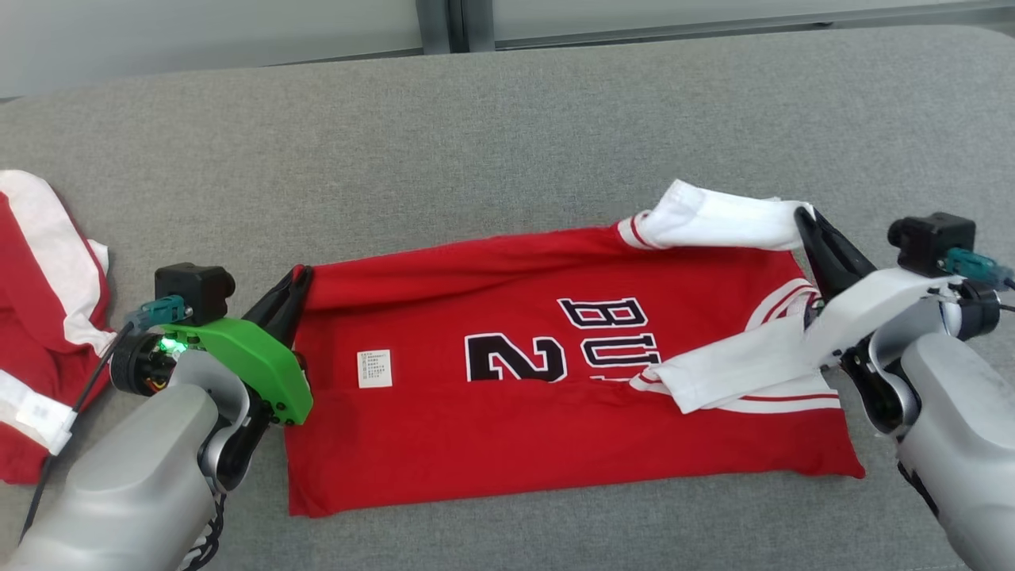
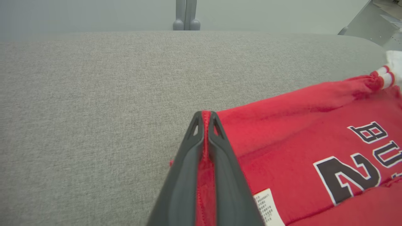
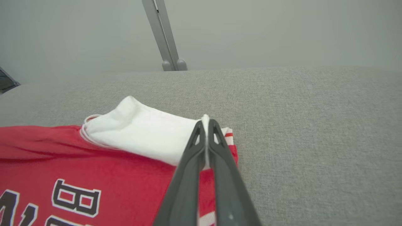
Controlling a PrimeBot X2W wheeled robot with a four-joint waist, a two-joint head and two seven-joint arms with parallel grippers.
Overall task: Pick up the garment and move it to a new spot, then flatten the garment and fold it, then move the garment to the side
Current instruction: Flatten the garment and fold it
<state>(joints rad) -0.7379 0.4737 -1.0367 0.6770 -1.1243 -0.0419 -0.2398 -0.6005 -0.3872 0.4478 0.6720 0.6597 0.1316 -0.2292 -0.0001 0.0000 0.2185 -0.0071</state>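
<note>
The garment [image 1: 555, 396] is a red jersey with white sleeves and dark lettering, spread across the grey surface with its near edge folded over. My left gripper [image 1: 300, 277] is shut on the garment's far left corner; in the left wrist view red cloth [image 2: 205, 150] is pinched between the dark fingers [image 2: 185, 163]. My right gripper [image 1: 807, 218] is shut on the far right corner by the white sleeve [image 1: 714, 222]; white fabric [image 3: 141, 131] sits in its closed fingertips in the right wrist view. A second white sleeve [image 1: 729, 369] lies folded across the chest.
Another red and white garment [image 1: 44, 317] lies bunched at the left edge of the grey cushioned surface [image 1: 507, 135]. A pale wall with a grey post [image 2: 186, 15] runs behind the surface's far edge. Open grey fabric stretches beyond the jersey.
</note>
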